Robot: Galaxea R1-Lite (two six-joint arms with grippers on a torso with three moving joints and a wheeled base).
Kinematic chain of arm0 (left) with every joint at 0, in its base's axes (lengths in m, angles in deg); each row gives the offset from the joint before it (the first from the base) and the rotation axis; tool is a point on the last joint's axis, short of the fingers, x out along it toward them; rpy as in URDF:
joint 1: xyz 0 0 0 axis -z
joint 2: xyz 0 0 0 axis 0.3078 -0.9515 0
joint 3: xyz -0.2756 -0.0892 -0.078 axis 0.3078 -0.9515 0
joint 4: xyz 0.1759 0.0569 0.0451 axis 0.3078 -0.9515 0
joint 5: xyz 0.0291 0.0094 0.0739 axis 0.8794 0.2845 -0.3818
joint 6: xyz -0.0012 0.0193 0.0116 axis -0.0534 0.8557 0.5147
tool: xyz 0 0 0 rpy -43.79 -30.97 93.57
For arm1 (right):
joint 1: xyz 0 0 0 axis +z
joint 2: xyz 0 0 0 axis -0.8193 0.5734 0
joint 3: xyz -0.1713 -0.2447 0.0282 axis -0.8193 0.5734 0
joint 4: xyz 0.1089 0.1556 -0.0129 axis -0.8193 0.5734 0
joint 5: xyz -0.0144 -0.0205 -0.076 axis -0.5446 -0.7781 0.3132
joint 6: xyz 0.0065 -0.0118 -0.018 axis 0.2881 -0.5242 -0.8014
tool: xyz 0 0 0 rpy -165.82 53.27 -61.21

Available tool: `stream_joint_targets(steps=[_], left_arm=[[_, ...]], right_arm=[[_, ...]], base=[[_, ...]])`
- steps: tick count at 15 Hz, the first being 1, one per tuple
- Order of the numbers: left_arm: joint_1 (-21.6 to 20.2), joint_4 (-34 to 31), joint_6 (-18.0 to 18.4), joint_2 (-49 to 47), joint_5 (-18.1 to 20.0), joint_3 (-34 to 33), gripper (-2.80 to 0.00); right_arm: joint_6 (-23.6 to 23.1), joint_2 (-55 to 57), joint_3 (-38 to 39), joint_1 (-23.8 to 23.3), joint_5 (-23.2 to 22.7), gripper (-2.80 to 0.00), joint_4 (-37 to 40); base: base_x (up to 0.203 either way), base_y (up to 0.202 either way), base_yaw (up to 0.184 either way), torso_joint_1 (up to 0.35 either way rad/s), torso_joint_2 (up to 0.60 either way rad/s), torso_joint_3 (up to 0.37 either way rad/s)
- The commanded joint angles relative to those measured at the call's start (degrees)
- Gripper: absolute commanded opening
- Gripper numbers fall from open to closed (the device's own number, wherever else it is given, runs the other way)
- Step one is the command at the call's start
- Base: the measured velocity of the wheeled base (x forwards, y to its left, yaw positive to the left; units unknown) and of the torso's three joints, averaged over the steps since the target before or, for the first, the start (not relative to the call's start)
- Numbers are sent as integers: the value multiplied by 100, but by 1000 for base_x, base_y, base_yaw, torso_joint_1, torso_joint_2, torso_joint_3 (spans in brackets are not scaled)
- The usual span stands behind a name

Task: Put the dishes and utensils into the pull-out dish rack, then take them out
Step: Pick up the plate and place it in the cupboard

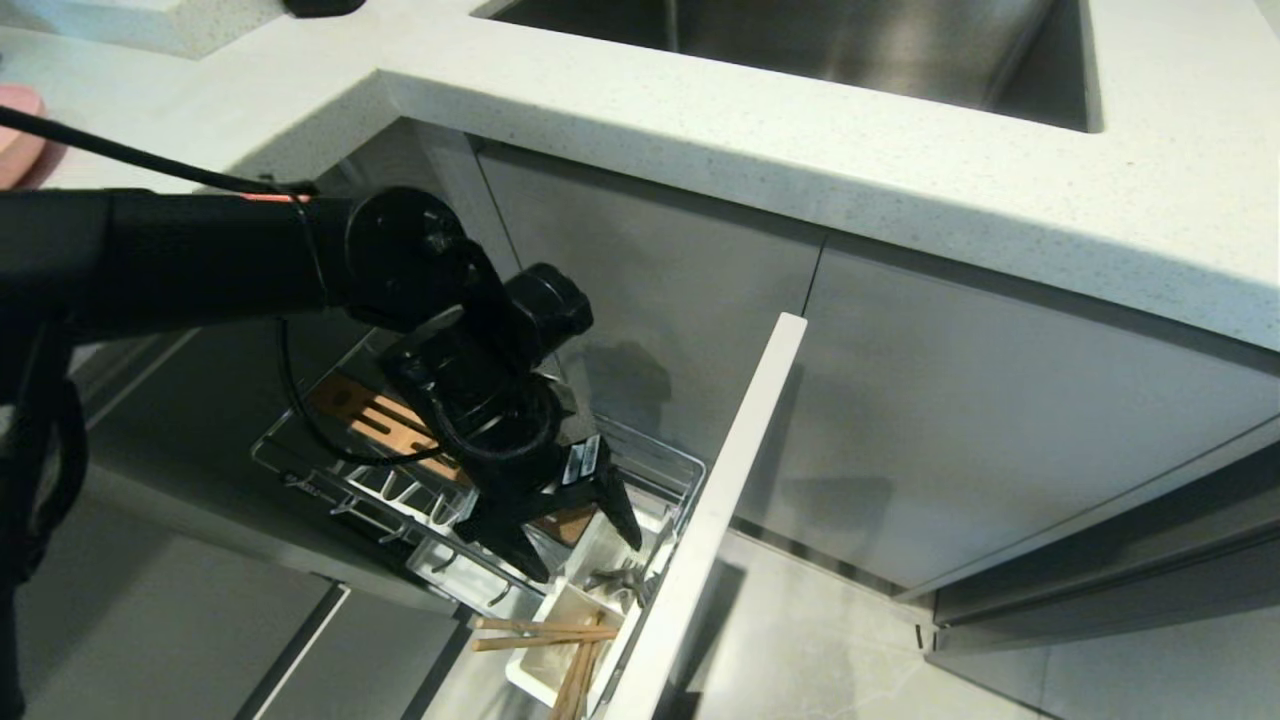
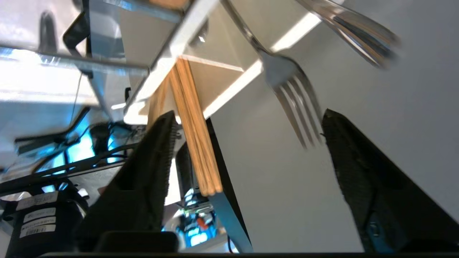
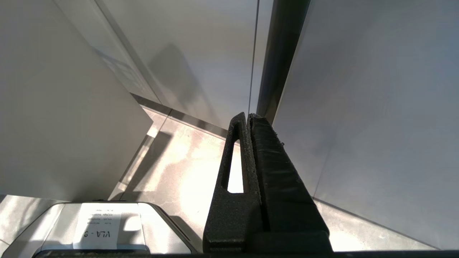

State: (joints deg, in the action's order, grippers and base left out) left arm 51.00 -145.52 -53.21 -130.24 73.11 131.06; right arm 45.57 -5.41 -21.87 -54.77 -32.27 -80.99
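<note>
Head view: left gripper [image 1: 585,540] hangs over pull-out dish rack [image 1: 440,500], black arm angled down, fingers spread wide, nothing held.
Rack: chrome wire, slotted wooden strip [image 1: 375,420], white prongs.
Caddy [image 1: 560,640]: white plastic, boxy, against pale grey front panel [image 1: 720,500].
Chopsticks [image 1: 540,630]: light wood, slim, in caddy.
Fork [image 2: 292,95]: shiny metal, four tines, in caddy.
Right gripper [image 3: 249,118]: parked near cabinet fronts, ribbed fingers pressed together.

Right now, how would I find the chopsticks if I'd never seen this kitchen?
Look under the counter beside the sink, where the pull-out dish rack is pulled out. At its front sits a white utensil caddy. The chopsticks are the light wooden sticks there, unlike the silver fork beside them.
</note>
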Motion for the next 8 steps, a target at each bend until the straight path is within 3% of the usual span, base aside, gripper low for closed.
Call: stream_joint_targets(steps=[1,4,5,8], left_arm=[[-9,-30,-55,406,4,9,0],[-28,-34,-77,1009,-2,3,0],[-41,-35,-77,1238,-20,-4,-280],[-60,-35,-75,1980,-147,-9,-280]], right_arm=[[0,2,9,7,-1,-280,-6],[0,2,9,10,-1,-280,0],[0,2,9,3,-1,-280,-2],[0,2,9,2,-1,-280,0]], base=[[0,0,0,0,0,0],[0,0,0,0,0,0],[0,0,0,0,0,0],[0,0,0,0,0,0]])
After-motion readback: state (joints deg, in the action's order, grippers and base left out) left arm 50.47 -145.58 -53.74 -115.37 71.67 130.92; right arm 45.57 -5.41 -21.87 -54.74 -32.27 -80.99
